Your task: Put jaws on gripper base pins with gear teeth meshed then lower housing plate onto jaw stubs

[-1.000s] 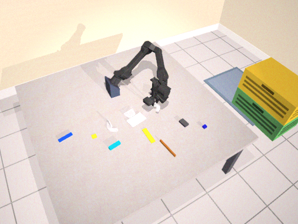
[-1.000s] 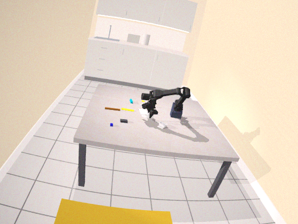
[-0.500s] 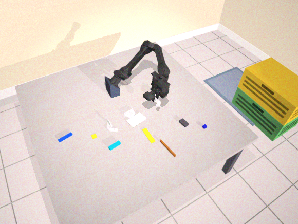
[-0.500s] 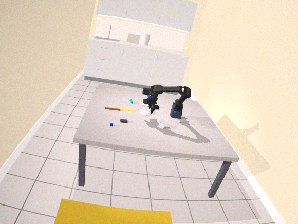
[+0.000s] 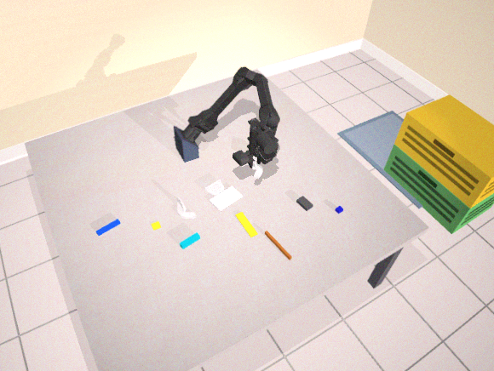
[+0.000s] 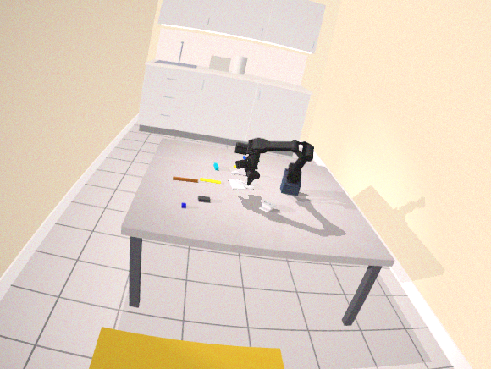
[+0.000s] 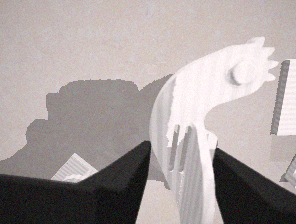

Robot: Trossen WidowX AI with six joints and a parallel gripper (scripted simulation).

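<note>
One toothed white jaw (image 5: 257, 171) (image 6: 251, 187) (image 7: 192, 107) is sitting clamped between the fingertips of your gripper (image 5: 255, 163) (image 6: 249, 183) (image 7: 179, 151), its gear end and round boss pointing beyond them. The second jaw (image 5: 185, 211) is lying apart on the table (image 5: 170, 298) (image 6: 203, 224), so no meshing is showing yet. You're gripping the curved body well away from the gear end, so it could be swivelling if the teeth are catching, or tipping if its hole is meeting a pin off-centre. Swinging low, you'd be risking a knock on the flat white part (image 5: 226, 198) (image 6: 238, 184). Your fingers are covering the jaw's sides, and the wrist view is cutting off its tail. The arm is blocking, from the top, a white part (image 6: 267, 206) that's showing in the exterior view. Pins aren't reading clearly anywhere; which part is being base or housing plate, can't tell.
</note>
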